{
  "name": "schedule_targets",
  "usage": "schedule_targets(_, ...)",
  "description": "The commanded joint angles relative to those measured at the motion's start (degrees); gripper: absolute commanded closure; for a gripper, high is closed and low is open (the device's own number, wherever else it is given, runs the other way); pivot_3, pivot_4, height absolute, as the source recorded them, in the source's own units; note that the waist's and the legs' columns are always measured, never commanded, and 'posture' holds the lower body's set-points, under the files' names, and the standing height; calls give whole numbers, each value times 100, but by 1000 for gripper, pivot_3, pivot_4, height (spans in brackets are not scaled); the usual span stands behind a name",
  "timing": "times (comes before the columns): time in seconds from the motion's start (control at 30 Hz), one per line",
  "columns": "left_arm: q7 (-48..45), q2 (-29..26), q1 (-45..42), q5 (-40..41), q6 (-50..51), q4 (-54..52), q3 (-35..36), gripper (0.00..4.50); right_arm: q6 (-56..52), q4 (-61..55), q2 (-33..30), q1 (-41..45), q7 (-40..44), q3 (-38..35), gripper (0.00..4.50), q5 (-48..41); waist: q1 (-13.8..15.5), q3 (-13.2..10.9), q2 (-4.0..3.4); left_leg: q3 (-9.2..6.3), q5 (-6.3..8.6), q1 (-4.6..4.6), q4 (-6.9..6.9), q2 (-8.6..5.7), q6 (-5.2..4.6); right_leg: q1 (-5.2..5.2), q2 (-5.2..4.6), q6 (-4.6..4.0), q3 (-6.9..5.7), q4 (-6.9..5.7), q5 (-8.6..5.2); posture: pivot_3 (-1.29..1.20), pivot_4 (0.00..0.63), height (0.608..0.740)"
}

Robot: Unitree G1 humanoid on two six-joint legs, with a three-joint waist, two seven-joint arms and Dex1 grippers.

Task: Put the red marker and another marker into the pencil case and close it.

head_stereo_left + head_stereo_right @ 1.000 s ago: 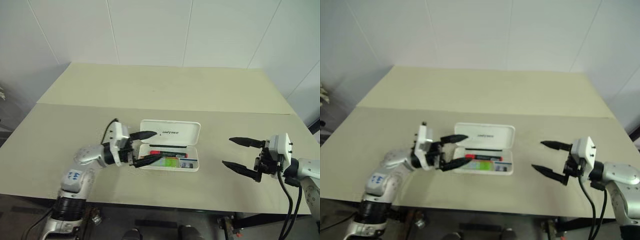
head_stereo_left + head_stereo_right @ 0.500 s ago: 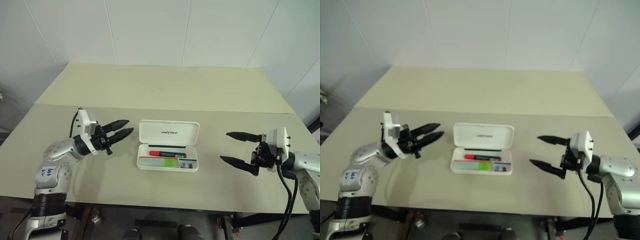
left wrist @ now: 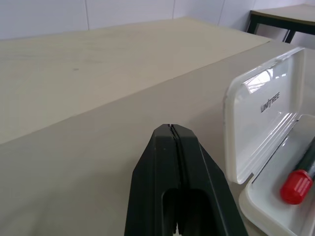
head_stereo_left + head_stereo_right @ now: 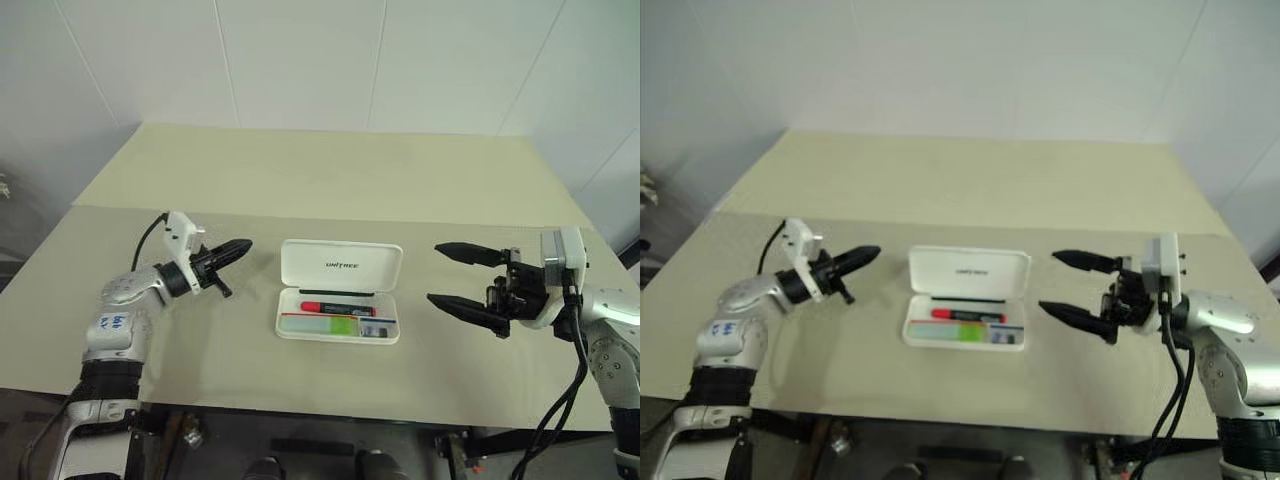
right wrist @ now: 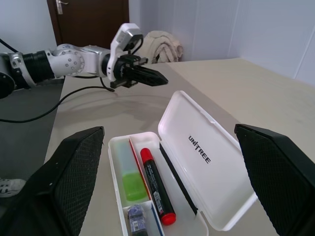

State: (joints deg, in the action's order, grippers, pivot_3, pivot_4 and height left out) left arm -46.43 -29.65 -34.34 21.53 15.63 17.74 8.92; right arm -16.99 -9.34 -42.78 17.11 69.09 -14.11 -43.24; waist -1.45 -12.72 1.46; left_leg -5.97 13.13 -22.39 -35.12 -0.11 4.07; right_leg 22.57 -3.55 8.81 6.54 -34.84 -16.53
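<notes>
We see the pencil case (image 4: 339, 303) lying open on the table (image 4: 330, 180), between our two grippers, its long axis running side to side across the table from one gripper toward the other. Its lid (image 4: 342, 265) stands tilted back on the far side, lettering facing us. Inside the tray, the red marker (image 4: 338, 309) lies lengthwise along the case, its red cap toward our left gripper and its black barrel toward the right one. Just nearer to us, parallel to it, lies the green highlighter (image 4: 335, 324), also along the case's long axis. A small purple-grey object (image 5: 139, 219) sits in the tray's end toward the right gripper.

Our left gripper (image 4: 240, 247) hovers off the case's left end, apart from it, pointing toward the lid, its two black fingers (image 3: 177, 162) pressed together on nothing. Our right gripper (image 4: 441, 273) hovers off the case's right end, pointing at it, fingers spread wide and empty.

Compared with a second ago, the left gripper has left the tray, where it reached in with fingers apart, drawn away to the left and closed. The right gripper has come closer to the case and kept its fingers spread. The case and both markers lie as they did.
</notes>
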Motion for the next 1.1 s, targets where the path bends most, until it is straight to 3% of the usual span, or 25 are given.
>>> schedule_targets(0.03,-18,103,-410,-174,2,444,-196,4472,115,-111,-11,-42,24,-85,0,75,-6,0,0,0,0,-1,0,-1,0,0,0,2,-1,0,1,0,150,740)
schedule_targets(0.4,-728,508,-1226,-301,-551,1629,-464,4472,217,-160,17,-173,-9,-95,0,262,-21,-1,1,0,3,-4,5,-1,1,9,1,3,-2,-6,1,0,150,740)
schedule_targets(0.77,-1747,459,-1031,-136,-736,1332,-457,4472,221,-254,-26,-337,-68,-194,0,277,-26,-1,1,0,3,-4,5,0,3,10,1,3,-2,-10,1,0,150,740)
schedule_targets(1.1,-3038,152,-711,-116,-700,492,-1016,4472,200,-258,-60,-332,-121,-201,0,289,-21,-1,1,0,4,-4,5,0,3,10,0,2,-2,-10,1,0,150,740)
